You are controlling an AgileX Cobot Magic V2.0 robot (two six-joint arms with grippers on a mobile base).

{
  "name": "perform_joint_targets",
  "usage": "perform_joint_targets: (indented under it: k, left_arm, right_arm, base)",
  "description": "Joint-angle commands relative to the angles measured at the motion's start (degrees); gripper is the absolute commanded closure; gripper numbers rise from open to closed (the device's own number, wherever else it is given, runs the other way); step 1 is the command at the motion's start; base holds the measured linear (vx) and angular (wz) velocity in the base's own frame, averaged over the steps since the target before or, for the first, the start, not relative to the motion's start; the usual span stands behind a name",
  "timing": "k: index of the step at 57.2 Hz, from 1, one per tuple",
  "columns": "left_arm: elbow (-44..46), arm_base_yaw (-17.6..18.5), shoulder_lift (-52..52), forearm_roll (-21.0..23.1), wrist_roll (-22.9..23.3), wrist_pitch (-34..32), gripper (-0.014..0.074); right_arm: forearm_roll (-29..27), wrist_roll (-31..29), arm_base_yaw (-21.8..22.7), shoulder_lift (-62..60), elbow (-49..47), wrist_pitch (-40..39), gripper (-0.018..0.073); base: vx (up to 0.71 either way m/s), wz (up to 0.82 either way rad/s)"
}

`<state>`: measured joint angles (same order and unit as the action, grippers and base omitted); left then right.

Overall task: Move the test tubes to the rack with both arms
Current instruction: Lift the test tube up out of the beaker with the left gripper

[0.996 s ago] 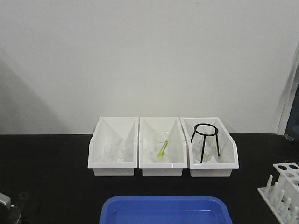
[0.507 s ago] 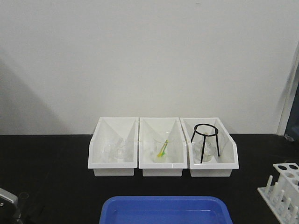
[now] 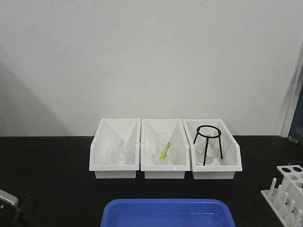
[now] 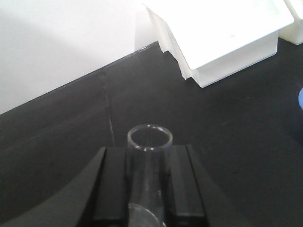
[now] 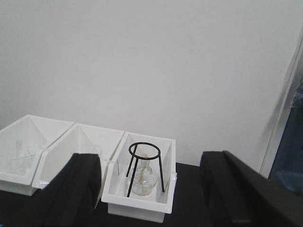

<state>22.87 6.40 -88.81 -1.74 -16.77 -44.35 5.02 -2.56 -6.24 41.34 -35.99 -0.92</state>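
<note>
On the black tabletop (image 3: pixel 57 179) sit a blue plastic tray (image 3: pixel 165 203), three white sloped bins (image 3: pixel 163 173) and, far right, the small white peg-sided rack (image 3: pixel 286 191), while the right gripper (image 5: pixel 150 189) hangs spread and empty and the left gripper (image 4: pixel 149 158) clamps a slender clear glass test tube (image 4: pixel 147 184), seemingly well apart from that rack.

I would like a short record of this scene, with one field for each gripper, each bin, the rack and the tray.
left gripper: shut on a test tube, open rim forward, over the black table
right gripper: open, holding nothing
rack: white, at the table's right edge, no tube visible in it
left bin: clear glassware, hard to tell apart
middle bin: beaker with green-yellow stick
right bin: black tripod ring over a flask
blue tray: front centre
</note>
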Motion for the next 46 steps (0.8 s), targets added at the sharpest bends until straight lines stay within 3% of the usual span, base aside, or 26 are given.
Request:
perform_joint_targets:
  k: [1, 28, 46]
  left_arm:
    - [1.2, 0.38, 1.71, 0.33, 0.35, -4.57, 0.0619]
    - [1.2, 0.38, 6.66, 0.33, 2.54, -5.11, 0.0617]
    - [1.26, 0.38, 16.9, 0.33, 2.97, 2.06, 0.0617]
  right_arm:
    - [0.65, -0.48, -0.21, 0.01, -2.11, -4.05, 0.0068]
    - [0.65, -0.48, -0.21, 0.01, -2.11, -3.87, 0.0068]
    - [0.65, -0.48, -0.21, 0.01, -2.11, -3.87, 0.0068]
  base:
    - [0.0, 0.0]
    - [0.0, 0.0]
    - [0.0, 0.0]
